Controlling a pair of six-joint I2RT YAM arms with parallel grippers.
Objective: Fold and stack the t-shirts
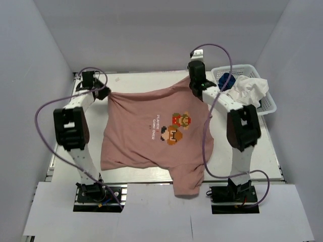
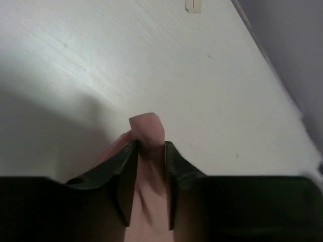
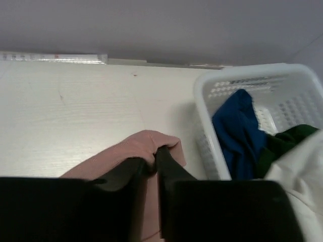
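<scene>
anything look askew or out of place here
Two things. The pink t-shirt lies skewed, its near-right corner trailing past the near edge of the table. The white t-shirt spills over the rim of the basket instead of sitting inside.

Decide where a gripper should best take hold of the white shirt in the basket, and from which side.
Pinch the white shirt at the raised crumple atop its heap, coming from above. It lies bunched higher than the basket rim, beside the blue shirt, so a top pinch probably lifts it alone; the mesh walls block a sideways approach.
</scene>
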